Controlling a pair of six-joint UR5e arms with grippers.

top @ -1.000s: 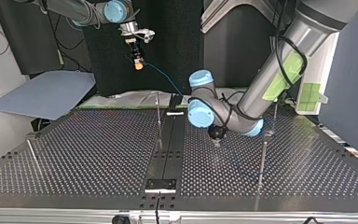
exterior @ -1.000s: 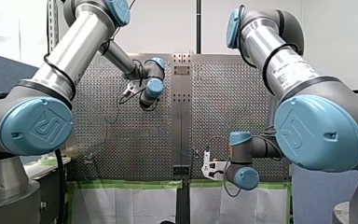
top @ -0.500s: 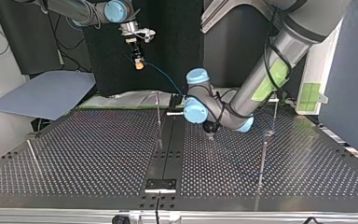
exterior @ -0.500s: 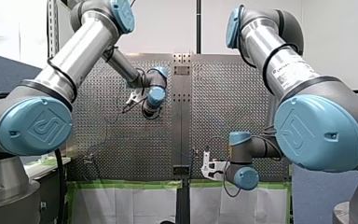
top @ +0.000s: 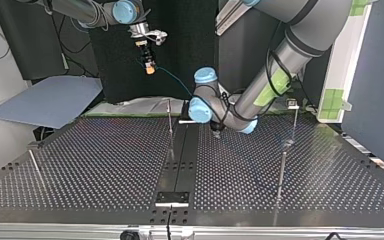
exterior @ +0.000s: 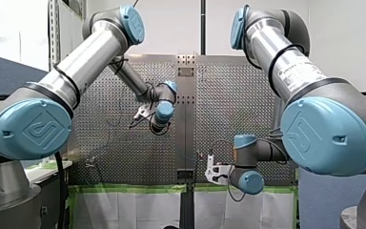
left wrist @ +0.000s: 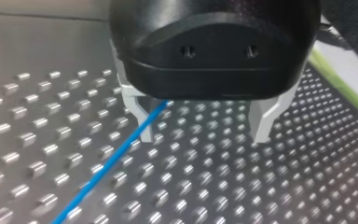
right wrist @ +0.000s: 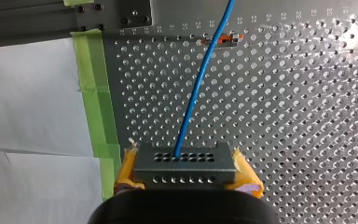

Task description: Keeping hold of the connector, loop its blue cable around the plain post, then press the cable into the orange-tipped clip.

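In the right wrist view my right gripper (right wrist: 184, 164) is shut on the dark grey connector (right wrist: 184, 168), its yellow pads (right wrist: 127, 169) against both ends. The blue cable (right wrist: 196, 84) leaves the connector and runs over the perforated plate past the orange-tipped clip (right wrist: 221, 39). The top view has this gripper (top: 149, 64) held high at the back left. My left gripper (left wrist: 205, 137) hangs just over the plate with its metal fingers (left wrist: 262, 122) open; the cable (left wrist: 107, 165) passes close by one finger, not gripped. A thin upright post (top: 170, 125) stands beside the central rail.
More thin posts (top: 282, 170) (top: 294, 120) stand at the top view's right and one (top: 34, 167) leans at its left. A dark rail (top: 180, 155) splits the perforated table (top: 95, 165). Green tape (right wrist: 95, 102) edges the plate, with white sheeting beyond.
My left arm has swung toward the central rail and the back of the table in the top view, its gripper staying low and open. My right arm has held still with the connector.
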